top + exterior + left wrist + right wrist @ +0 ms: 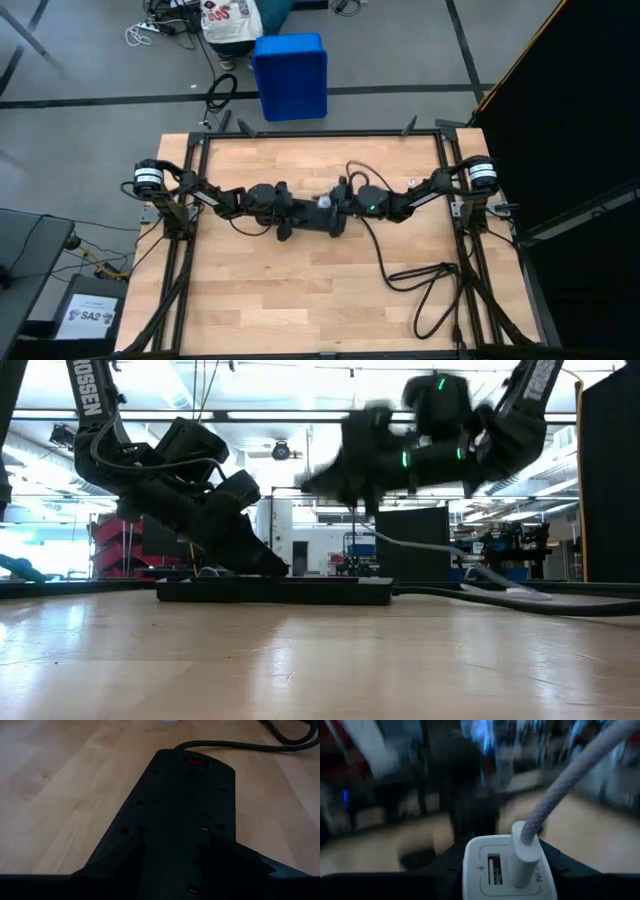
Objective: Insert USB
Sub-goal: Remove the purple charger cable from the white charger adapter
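Right gripper (507,890) holds a white charger block (507,870), fingers closed on it, USB (560,795) plugged in, above the bench (300,300). Left gripper (283,212) fingers part-open, clamping the black power strip (180,820).

One black power strip (175,830) lies on the one wooden counter (300,290), with one thick black cord (420,280). One white charger block (507,870) carries one white USB cable (565,785); one blue bin (290,75) stands on the floor.

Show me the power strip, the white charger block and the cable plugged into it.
power strip (185,815), left wrist view, middle of its top face
white charger block (492,870), right wrist view, its front face
cable (555,795), right wrist view, its braided length
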Available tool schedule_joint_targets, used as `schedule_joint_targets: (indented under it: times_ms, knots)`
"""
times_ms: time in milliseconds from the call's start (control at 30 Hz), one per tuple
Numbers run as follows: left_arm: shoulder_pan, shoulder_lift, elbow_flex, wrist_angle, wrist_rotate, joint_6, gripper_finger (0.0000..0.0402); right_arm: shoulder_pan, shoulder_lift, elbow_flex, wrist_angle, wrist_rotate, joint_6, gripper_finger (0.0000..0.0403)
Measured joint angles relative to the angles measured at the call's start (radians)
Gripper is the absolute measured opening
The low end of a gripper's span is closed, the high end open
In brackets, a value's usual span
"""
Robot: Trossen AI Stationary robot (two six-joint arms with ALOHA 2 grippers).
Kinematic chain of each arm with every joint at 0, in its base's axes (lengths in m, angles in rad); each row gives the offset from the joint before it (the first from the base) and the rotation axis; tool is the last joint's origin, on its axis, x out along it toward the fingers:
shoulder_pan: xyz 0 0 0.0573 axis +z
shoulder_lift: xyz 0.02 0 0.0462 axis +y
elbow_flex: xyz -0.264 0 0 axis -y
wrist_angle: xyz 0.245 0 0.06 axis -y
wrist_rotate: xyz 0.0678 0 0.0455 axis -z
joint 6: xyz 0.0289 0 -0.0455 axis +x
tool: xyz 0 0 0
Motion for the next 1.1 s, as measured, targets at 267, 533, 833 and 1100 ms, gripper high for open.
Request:
schedule_joint_targets:
  times_ms: [267, 533, 833, 1100]
  knots:
    - [0.000, -0.012, -0.006, 0.023, -0.001, 0.021, 0.0213, 0.003, -0.008, -0.003, -0.075, -0.087, -0.006, 0.0110]
    - [0.000, -0.117, -0.013, -0.038, 0.003, 0.016, 0.0213, 0.024, -0.010, -0.001, -0.198, -0.092, 0.010, 0.0110]
    - [0.000, -0.172, -0.009, 0.007, 0.005, 0.012, 0.0213, 0.044, -0.011, 0.000, -0.240, -0.093, -0.018, 0.0110]
    - [0.000, -0.177, -0.007, 0.160, 0.076, -0.002, 0.0213, 0.044, -0.011, 0.000, -0.251, -0.096, -0.036, 0.0110]
